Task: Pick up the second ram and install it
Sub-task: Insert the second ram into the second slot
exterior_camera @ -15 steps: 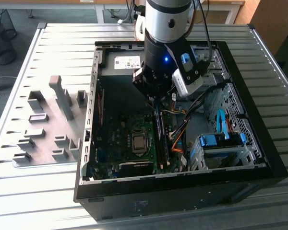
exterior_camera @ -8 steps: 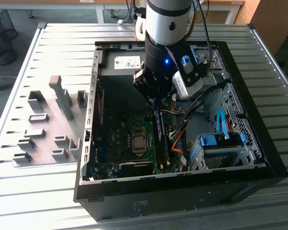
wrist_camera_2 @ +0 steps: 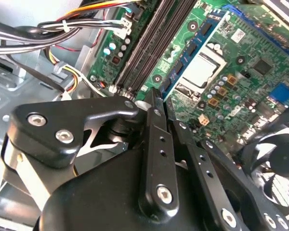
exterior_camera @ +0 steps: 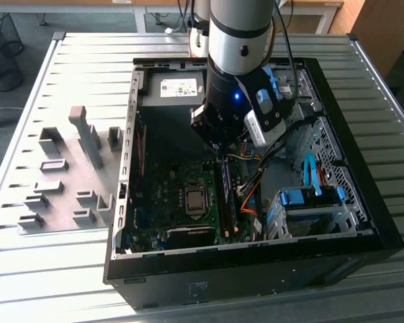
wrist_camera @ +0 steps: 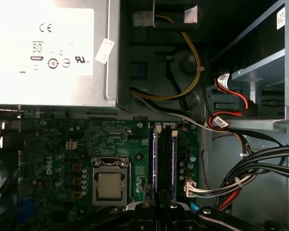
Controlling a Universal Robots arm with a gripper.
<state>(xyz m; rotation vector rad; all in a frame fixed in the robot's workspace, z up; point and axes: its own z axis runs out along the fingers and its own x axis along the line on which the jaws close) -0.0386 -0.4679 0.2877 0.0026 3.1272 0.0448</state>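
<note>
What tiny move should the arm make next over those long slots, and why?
Probably a slight, straight push down. The end effector sits at one end of the memory slots, lined up with them, beside the processor socket. Whether a stick is fully seated there I cannot tell.

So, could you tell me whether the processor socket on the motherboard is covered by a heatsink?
No, in the first wrist view the processor socket lies bare, its metal lid exposed on the motherboard.

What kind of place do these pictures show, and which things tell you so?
Probably a robotics lab or test workshop. An open computer case lies on a ribbed metal table, the arm's gripper sits over the motherboard, and grey fixture blocks stand beside the case.
</note>
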